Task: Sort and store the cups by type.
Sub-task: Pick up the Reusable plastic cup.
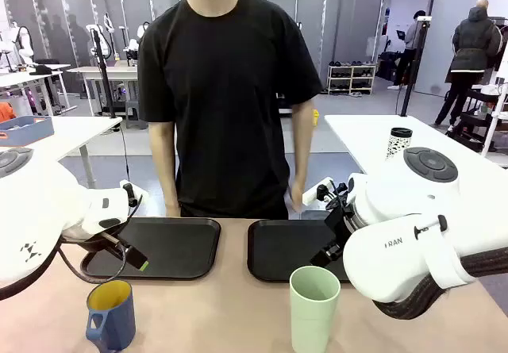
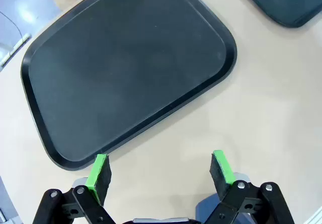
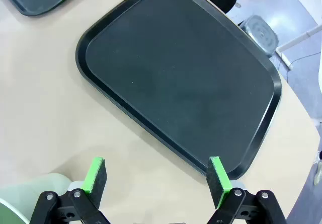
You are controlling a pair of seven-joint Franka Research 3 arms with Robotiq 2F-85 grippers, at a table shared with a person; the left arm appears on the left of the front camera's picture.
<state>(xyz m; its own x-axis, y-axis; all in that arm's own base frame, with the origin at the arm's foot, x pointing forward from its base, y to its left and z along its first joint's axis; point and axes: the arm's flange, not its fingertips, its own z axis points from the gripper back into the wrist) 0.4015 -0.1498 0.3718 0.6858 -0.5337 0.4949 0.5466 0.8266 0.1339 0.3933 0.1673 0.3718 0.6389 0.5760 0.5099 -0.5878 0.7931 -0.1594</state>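
As far as one can judge, the sorting has not yet begun. The blue mug [image 1: 111, 315], with its yellow inside and its handle, stands upright on the surface [image 1: 230, 309] near the robot's edge, on the left side. It is close in front of the left tray [image 1: 178, 246]. The mint-green tumbler [image 1: 314, 309], taller and without a handle, also stands upright near the robot's edge, a little right of the middle, close in front of the right tray [image 1: 282, 250]. Both cups are on the bare surface, not on a tray, and they are well apart from each other.

The two black trays lie side by side between the cups and the person [image 1: 226, 91], who stands at the far side. Nothing lies in either tray.

The left pincer [image 2: 160, 169] hangs above the surface at a near corner of the left tray. Its green pads [image 2: 99, 169] are apart and nothing is between them. The right pincer [image 3: 157, 176] hangs in the same way at the near edge of the right tray, with its pads apart and holding nothing. The rim of the tumbler appears at the bottom left corner of the right wrist view, beside this pincer and not between its fingers.

I judge that the whole task is left to do. Each cup must be grasped and stored in its own place, probably one type on each tray. The mug is nearer to the left arm and the tumbler to the right arm, but the pictures do not tell which tray belongs to which cup.
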